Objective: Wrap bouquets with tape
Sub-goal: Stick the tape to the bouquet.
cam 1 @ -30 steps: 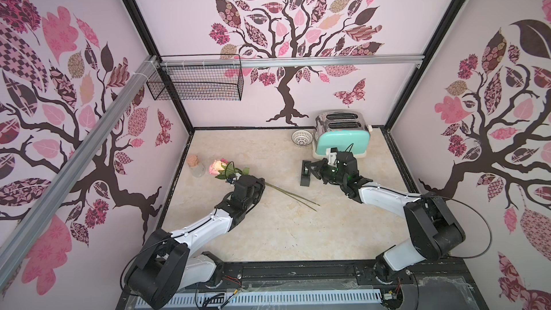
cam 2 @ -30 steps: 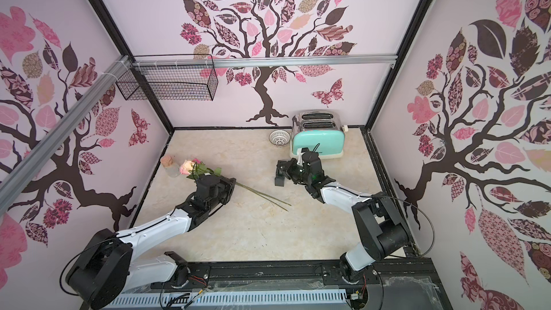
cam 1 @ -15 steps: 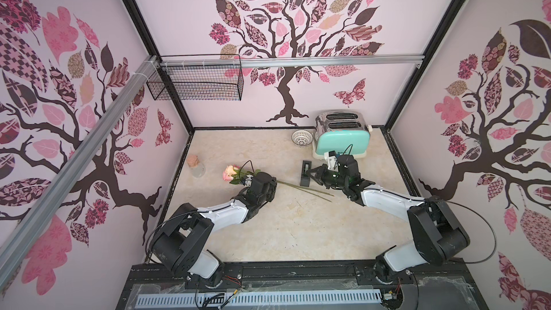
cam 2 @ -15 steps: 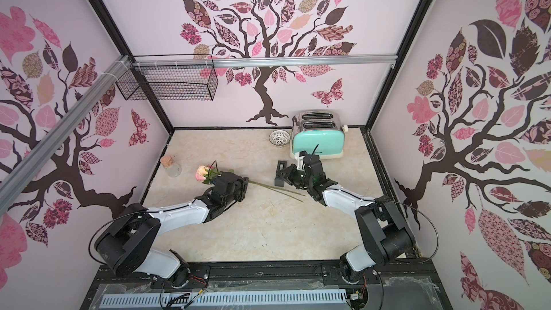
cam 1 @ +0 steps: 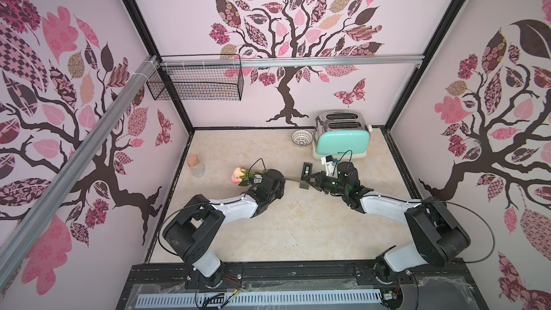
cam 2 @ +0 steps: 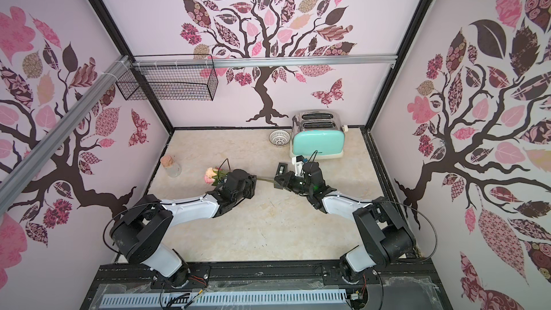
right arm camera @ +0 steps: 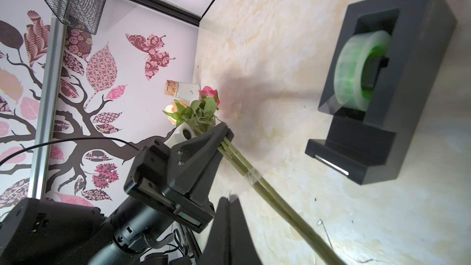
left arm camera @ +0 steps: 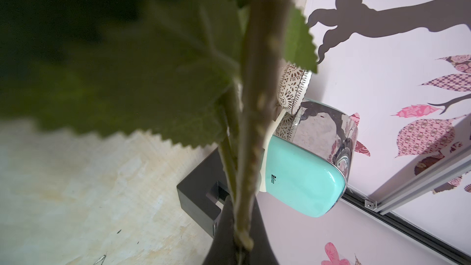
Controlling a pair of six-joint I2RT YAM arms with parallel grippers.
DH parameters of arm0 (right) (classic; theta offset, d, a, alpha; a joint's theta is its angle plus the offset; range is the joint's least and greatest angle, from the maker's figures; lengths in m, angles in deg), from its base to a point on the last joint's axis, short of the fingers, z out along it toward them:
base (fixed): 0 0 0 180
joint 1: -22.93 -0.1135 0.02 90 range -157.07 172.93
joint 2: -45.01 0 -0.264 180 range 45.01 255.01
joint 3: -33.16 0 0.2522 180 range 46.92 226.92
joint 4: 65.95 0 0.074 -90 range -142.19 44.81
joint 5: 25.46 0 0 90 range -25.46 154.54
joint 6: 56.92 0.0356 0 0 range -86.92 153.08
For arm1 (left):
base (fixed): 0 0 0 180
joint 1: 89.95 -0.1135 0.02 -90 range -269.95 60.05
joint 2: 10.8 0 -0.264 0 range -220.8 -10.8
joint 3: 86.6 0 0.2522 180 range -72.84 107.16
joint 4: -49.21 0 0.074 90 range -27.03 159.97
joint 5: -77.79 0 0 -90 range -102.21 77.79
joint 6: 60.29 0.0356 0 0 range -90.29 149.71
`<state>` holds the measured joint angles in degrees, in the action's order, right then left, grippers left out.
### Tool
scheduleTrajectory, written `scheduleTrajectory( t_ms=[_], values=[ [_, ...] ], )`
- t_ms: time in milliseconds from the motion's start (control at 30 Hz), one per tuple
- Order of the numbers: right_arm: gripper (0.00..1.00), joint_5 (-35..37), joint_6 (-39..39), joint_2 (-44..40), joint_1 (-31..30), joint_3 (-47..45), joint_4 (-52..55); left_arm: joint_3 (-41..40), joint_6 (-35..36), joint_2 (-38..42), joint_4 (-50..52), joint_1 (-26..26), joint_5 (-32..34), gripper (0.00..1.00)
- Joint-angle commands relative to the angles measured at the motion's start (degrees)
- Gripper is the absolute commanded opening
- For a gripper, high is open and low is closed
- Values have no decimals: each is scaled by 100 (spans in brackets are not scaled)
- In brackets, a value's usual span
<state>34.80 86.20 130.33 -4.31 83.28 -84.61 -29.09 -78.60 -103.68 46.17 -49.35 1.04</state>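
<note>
Here, a beige table (cam 1: 298, 228) stands within tree-papered walls (cam 1: 253, 114); a dispenser (right arm camera: 420, 98) cradles the tape (right arm camera: 349, 72); the left gripper (right arm camera: 225, 133) clenches the roses (cam 1: 238, 175) by their stems.

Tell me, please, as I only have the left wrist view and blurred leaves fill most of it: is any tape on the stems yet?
Observer: Yes. The right wrist view shows a band of clear tape around the stems of the bouquet, a little way past the left gripper.
Operator: Is that gripper actually gripping them?
Observer: It is shut on the stems, just below the leaves.
Operator: Is there much tape left?
Observer: The right wrist view shows a thick tape roll seated in the black dispenser.
</note>
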Motion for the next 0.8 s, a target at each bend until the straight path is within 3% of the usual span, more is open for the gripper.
scheduleTrajectory(
  t_ms=[0, 367, 767],
  values=[
    [0, -213, -276, -74, -99, 39, -299, 323, -145, -111, 69, 79, 14, 0],
    [0, -38, -618, 46, -229, -34, -70, 781, -177, -432, 64, 208, 27, 0],
    [0, 369, -900, 134, -233, -94, 199, 784, -226, -98, 317, 249, -78, 0]
  ],
)
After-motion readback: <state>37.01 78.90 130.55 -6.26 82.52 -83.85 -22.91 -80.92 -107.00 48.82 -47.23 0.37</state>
